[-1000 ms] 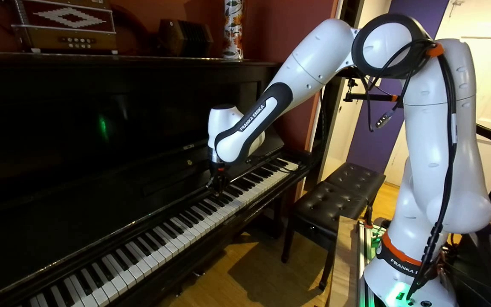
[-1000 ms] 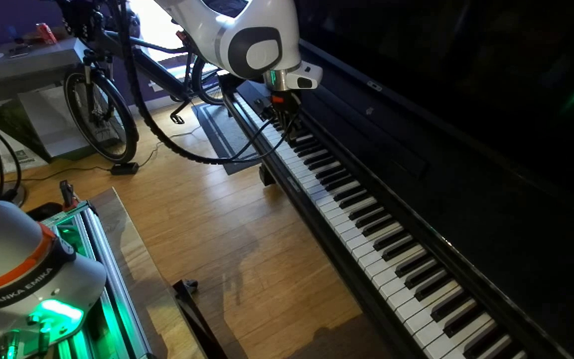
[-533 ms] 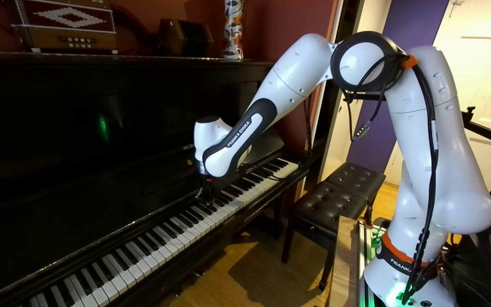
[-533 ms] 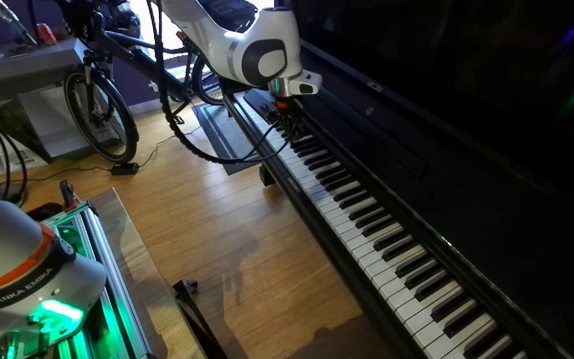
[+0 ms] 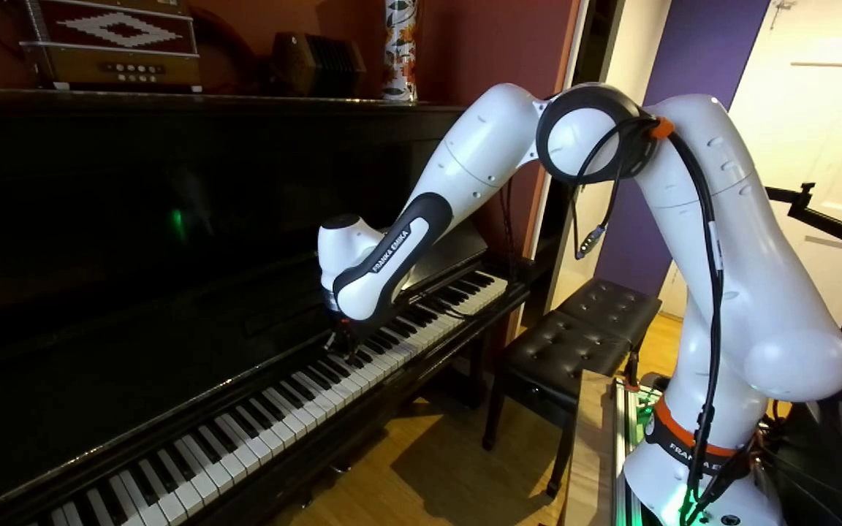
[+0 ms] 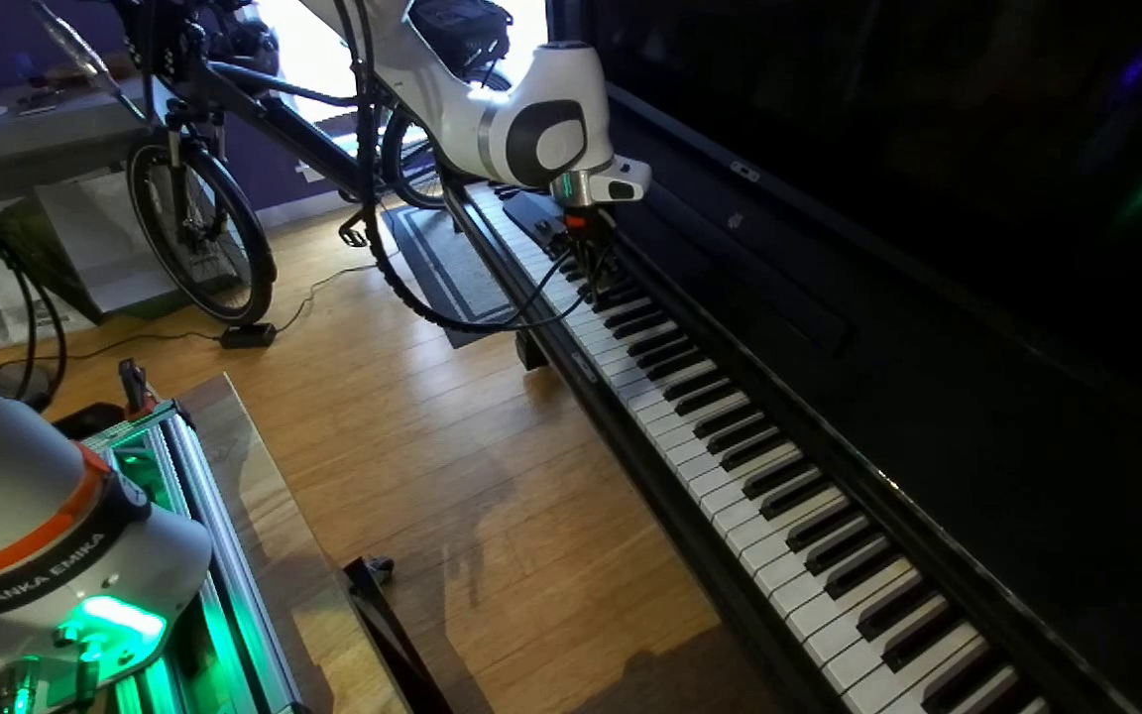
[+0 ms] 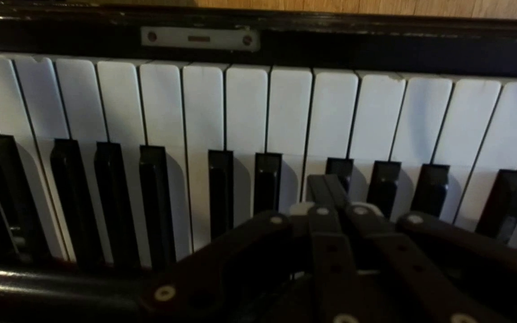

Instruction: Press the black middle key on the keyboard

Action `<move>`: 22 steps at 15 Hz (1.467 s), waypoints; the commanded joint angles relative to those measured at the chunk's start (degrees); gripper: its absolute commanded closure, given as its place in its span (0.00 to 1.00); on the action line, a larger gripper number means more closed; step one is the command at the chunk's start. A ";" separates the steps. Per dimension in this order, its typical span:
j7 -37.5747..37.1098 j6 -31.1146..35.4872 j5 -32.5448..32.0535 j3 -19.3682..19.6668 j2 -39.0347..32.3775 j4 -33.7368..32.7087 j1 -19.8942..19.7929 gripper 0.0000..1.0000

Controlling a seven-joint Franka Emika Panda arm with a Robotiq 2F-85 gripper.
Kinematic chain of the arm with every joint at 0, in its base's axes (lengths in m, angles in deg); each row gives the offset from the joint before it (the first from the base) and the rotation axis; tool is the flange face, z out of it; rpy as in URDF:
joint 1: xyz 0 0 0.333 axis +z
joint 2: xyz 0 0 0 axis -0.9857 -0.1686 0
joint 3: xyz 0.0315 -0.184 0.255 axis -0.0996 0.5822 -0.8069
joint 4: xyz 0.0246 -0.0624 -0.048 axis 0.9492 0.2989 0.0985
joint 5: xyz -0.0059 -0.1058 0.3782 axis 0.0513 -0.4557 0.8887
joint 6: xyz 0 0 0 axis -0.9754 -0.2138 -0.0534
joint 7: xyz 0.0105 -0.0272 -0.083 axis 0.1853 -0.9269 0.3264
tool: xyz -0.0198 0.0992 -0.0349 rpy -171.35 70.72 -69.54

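— beyond the long edge of the table [image 6: 274,526], across the wooden floor [image 6: 422,446], you have the piano [image 5: 136,241] with its keyboard [image 5: 267,438] running lengthwise in both exterior views.

— and your end effector [image 7: 329,189], where is it?

— over the keyboard, well apart from the table's edges. you have it clenched: its two fingertips [image 7: 317,186] lie together, side by side, in the wrist view.

— where do they point?

— they overlap the front end of a black key [image 7: 340,166], the leftmost in a group of three there. you cannot tell whether they touch it, nor which black key counts as the middle one.

— what stands around your arm [image 5: 472,150]?

— its base [image 6: 170,550], by the table, shows a green light [image 6: 120,617], and from there your arm reaches past the long edge to the keyboard. near a corner of the table, in an exterior view, you have a dark tufted bench [image 5: 585,332]; well beyond a corner, in an exterior view, a bicycle [image 6: 308,139].

— and on top of your piano?

— an accordion [image 5: 121,36] and a flower-patterned cylinder [image 5: 400,55], in an exterior view. lower down, in the wrist view, a pale plate [image 7: 200,39] is fixed to the dark rail [image 7: 352,51] just beside the white keys [image 7: 290,107].
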 commanded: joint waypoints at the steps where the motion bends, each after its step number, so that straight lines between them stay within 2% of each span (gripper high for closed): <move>1: -1.28 1.68 -0.12 0.73 -3.01 -2.78 0.93 1.00; 7: -0.82 1.78 0.82 0.29 -5.24 -5.21 0.89 1.00; 15: -0.61 -2.22 1.07 0.14 -8.25 -8.79 0.80 1.00; 22: -1.07 2.88 0.34 0.29 -0.13 -0.65 2.04 1.00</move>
